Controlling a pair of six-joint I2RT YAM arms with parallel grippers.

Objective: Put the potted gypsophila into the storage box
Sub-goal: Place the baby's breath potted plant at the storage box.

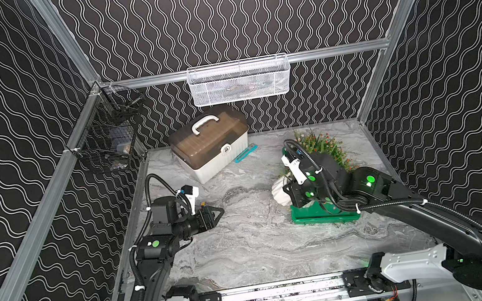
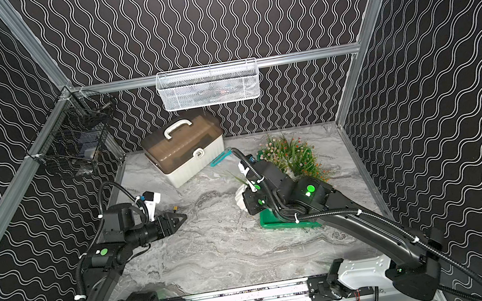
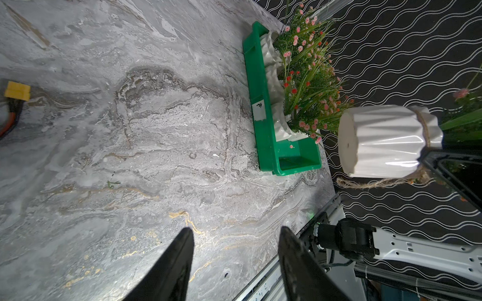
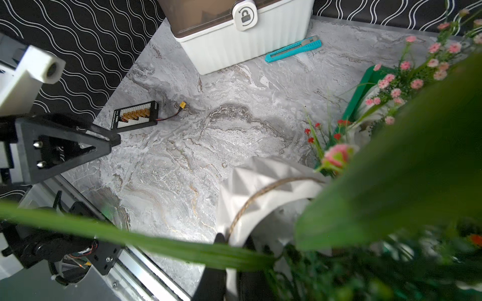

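Note:
My right gripper (image 4: 233,241) is shut on the rim of one potted gypsophila (image 1: 279,192), a white ribbed pot with a twine band (image 4: 260,187). The pot hangs tilted in the air, base toward the table's middle, beside the near left part of the storage box (image 1: 318,215). This green tray (image 3: 263,109) holds other potted gypsophila (image 3: 307,78) at its far end, while its near end is bare (image 3: 297,161). My left gripper (image 1: 218,212) is open and empty (image 3: 236,234), well above the left of the table and pointing toward the tray.
A white case with a brown lid (image 1: 211,149) stands at the back, with a teal utility knife (image 1: 245,154) beside it. A black connector board (image 4: 135,114) with a yellow plug (image 1: 203,203) lies by my left arm. A white mesh basket (image 1: 240,81) and a black wire basket (image 1: 106,136) hang on the walls.

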